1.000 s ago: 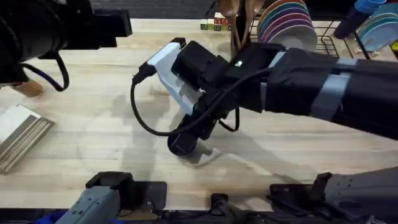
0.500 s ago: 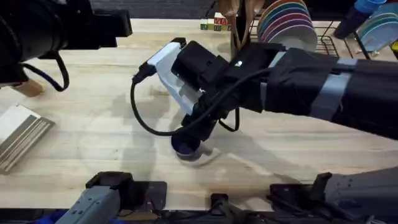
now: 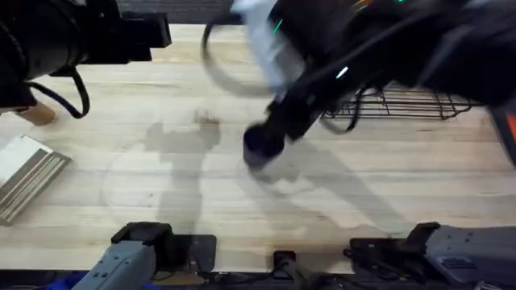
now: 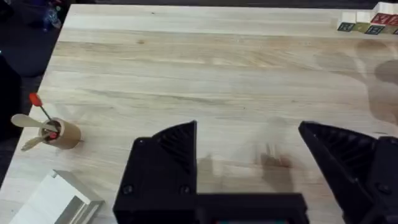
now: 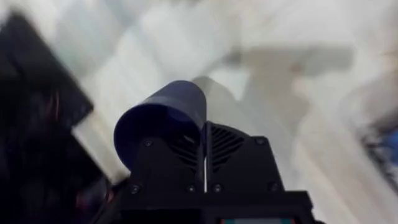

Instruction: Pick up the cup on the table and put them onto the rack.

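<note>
Navy cup [image 5: 160,118] sits clamped by its rim in my right tool [image 5: 204,158], lifted above the bench [image 3: 161,193], near the rack [image 3: 403,105]. My left tool [image 4: 249,165] hangs spread wide, gripping nothing.

Light wood table [image 3: 121,153], butcher-block planks, grain running across; fills most of overhead view. Soft grey shadows across centre and toward 4 o'clock. Pale wood slat block [image 3: 24,173] at 9 o'clock, near table edge. Small tan wooden piece [image 3: 34,114] just past it, toward 10 o'clock. In left wrist view: small round wooden holder [image 4: 62,134] w/ wooden spoons and a red-tipped stick; lettered toy blocks [image 4: 367,22] at far table edge. Dark floor past table edge, blurred, no detail. Walls, windows: cannot tell. Lighting even, diffuse.
</note>
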`<move>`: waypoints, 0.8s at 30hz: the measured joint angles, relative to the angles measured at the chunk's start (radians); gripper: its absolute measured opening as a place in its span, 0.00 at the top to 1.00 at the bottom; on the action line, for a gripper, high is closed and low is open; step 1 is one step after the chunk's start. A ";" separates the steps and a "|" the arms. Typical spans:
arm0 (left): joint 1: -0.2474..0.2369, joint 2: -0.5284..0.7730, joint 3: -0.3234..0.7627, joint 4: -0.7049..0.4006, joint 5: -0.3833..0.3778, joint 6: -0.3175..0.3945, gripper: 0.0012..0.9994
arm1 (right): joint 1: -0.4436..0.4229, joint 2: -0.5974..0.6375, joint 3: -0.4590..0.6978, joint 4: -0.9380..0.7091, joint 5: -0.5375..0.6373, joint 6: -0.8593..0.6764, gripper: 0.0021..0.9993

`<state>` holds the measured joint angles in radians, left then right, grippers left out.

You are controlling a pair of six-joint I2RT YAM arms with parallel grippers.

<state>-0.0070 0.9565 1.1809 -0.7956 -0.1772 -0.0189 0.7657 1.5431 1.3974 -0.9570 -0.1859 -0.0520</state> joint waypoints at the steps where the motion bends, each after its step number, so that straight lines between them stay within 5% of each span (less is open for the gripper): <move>1: 0.000 0.000 0.000 0.000 0.000 0.000 0.01 | -0.032 -0.016 0.024 0.000 0.006 0.000 0.97; 13: 0.000 0.000 0.000 0.015 0.000 0.000 0.01 | -0.479 -0.064 0.249 0.013 0.027 0.000 0.97; 24: 0.000 0.000 0.000 0.017 0.000 0.000 0.01 | -0.620 -0.064 0.252 0.009 0.050 0.017 0.97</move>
<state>-0.0071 0.9565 1.1809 -0.7785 -0.1772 -0.0189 0.1456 1.4788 1.6497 -0.9478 -0.1358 -0.0347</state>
